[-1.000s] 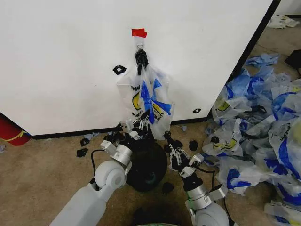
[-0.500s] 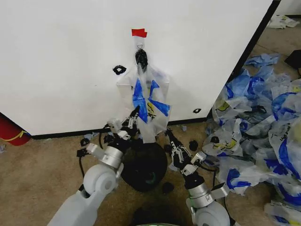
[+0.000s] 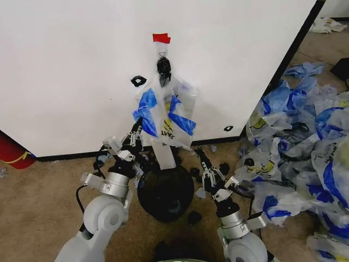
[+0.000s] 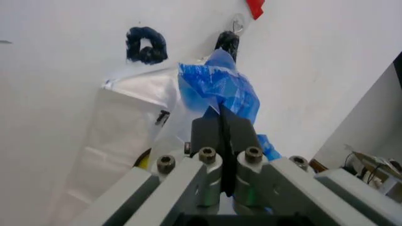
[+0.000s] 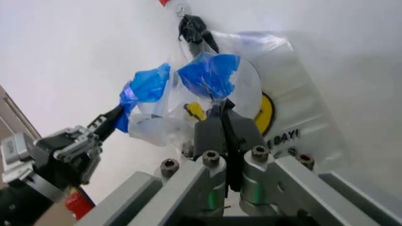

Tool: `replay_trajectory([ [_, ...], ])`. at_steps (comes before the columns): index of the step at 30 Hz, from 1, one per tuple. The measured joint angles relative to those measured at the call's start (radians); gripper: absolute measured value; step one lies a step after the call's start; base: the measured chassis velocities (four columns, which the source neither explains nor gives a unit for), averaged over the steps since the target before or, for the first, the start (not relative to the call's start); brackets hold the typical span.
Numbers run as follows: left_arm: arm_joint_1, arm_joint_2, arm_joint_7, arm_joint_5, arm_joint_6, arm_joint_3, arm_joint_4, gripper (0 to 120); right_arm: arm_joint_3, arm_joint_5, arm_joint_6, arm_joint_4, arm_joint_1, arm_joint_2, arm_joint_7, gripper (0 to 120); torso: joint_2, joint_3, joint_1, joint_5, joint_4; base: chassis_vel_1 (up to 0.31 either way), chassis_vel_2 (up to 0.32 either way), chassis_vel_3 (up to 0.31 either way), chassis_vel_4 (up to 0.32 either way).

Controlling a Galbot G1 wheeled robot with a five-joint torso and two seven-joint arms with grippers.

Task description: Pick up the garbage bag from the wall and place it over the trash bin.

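Head view. The garbage bag (image 3: pixel 166 117) hangs by its black-tied top from a small hook (image 3: pixel 162 54) on the wall (image 3: pixel 71 71), just under a piece of red tape (image 3: pixel 161 37) at 12 o'clock. The trash bin (image 3: pixel 166 192) stands on the floor directly below, at 6 o'clock from the bag, its rim near the bag's lower tip. The left gripper (image 3: pixel 136 126) reaches in from 7 o'clock and is clenched on a blue part of the bag at the bag's 9 o'clock edge, drawing it outward. The right gripper (image 3: pixel 200 155) rises from 5 o'clock, at the bag's lower right; whether it touches the film cannot be told here. A pile of blue-and-white bags (image 3: pixel 305 147) lies at 3 o'clock.

Left wrist view. The left gripper's jaws stand closed together, pinching blue plastic; the garbage bag (image 4: pixel 141 117) spreads beyond, with a black scrap (image 4: pixel 146 44) on the wall.

Right wrist view. The right gripper (image 5: pixel 223 109) is likewise clenched, its jaws meeting short of a blue fold; the left gripper (image 5: pixel 119 113) holds the other blue fold.

Risk, as a judgement: the bag remains hooked, so pulling outward or downward before lifting it free could tear the thin film or slip it from the pinch; an uneven spread could miss the bin's rim.
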Motion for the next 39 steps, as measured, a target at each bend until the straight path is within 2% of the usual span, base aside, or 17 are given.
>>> replay_trajectory([
  [5, -0.002, 0.007, 0.001, 0.000, 0.000, 0.003, -0.001, 0, 0.044, -0.056, -0.003, 0.000, -0.020, -0.012, -0.004, 1, 0.000, 0.000, 0.000, -0.0001, 0.0000, 0.000, 0.000, 0.000, 0.000],
  [11, 0.004, 0.008, 0.005, 0.006, -0.002, 0.001, 0.006, 0, 0.109, -0.154, -0.007, 0.021, -0.053, -0.065, 0.011, 26, 0.000, 0.000, 0.000, 0.0001, -0.0004, 0.000, 0.000, 0.000, 0.000],
  [12, 0.004, 0.008, 0.005, 0.006, -0.002, 0.001, 0.006, 0, 0.109, -0.154, -0.007, 0.021, -0.053, -0.065, 0.011, 26, 0.000, 0.000, 0.000, 0.0001, -0.0004, 0.000, 0.000, 0.000, 0.000],
  [16, 0.030, 0.002, 0.012, 0.018, -0.008, -0.017, -0.006, 0, 0.121, -0.170, -0.018, 0.064, -0.040, -0.139, 0.027, 43, 0.000, 0.000, 0.000, 0.0001, 0.0004, 0.000, 0.000, 0.000, 0.000],
  [20, 0.032, -0.004, 0.014, 0.022, -0.008, -0.017, -0.009, 0, 0.131, -0.180, -0.053, 0.112, -0.016, -0.209, 0.064, 52, 0.000, 0.000, 0.000, -0.0001, -0.0001, 0.000, 0.000, 0.000, 0.000],
  [24, 0.024, -0.007, 0.015, 0.026, -0.007, 0.004, -0.006, 0, 0.136, -0.139, -0.119, 0.183, 0.031, -0.334, 0.107, 72, 0.000, 0.000, 0.000, 0.0003, 0.0005, 0.000, 0.000, 0.000, 0.000],
  [27, 0.007, -0.007, 0.015, 0.026, -0.004, 0.028, 0.004, 0, 0.139, -0.112, -0.158, 0.224, 0.053, -0.406, 0.135, 81, 0.000, 0.000, 0.000, -0.0004, -0.0006, 0.000, 0.000, 0.000, 0.000],
  [31, -0.009, -0.014, 0.015, 0.031, -0.001, 0.055, 0.017, 0, 0.112, 0.003, -0.287, 0.294, 0.166, -0.538, 0.185, 97, 0.000, 0.000, 0.000, -0.0003, -0.0001, 0.000, 0.000, 0.000, 0.000],
  [33, -0.012, -0.020, 0.015, 0.036, 0.000, 0.061, 0.022, 0, 0.086, 0.068, -0.348, 0.308, 0.239, -0.583, 0.199, 99, 0.000, 0.000, 0.000, -0.0003, 0.0004, 0.000, 0.000, 0.000, 0.000],
  [34, -0.012, -0.020, 0.015, 0.036, 0.000, 0.061, 0.022, 0, 0.086, 0.068, -0.348, 0.308, 0.239, -0.583, 0.199, 99, 0.000, 0.000, 0.000, -0.0003, 0.0004, 0.000, 0.000, 0.000, 0.000],
  [39, -0.014, -0.034, 0.015, 0.051, 0.001, 0.071, 0.031, 0, -0.030, 0.152, -0.450, 0.307, 0.414, -0.629, 0.230, 100, 0.000, 0.000, 0.000, 0.0000, -0.0001, 0.000, 0.000, 0.000, 0.000],
])
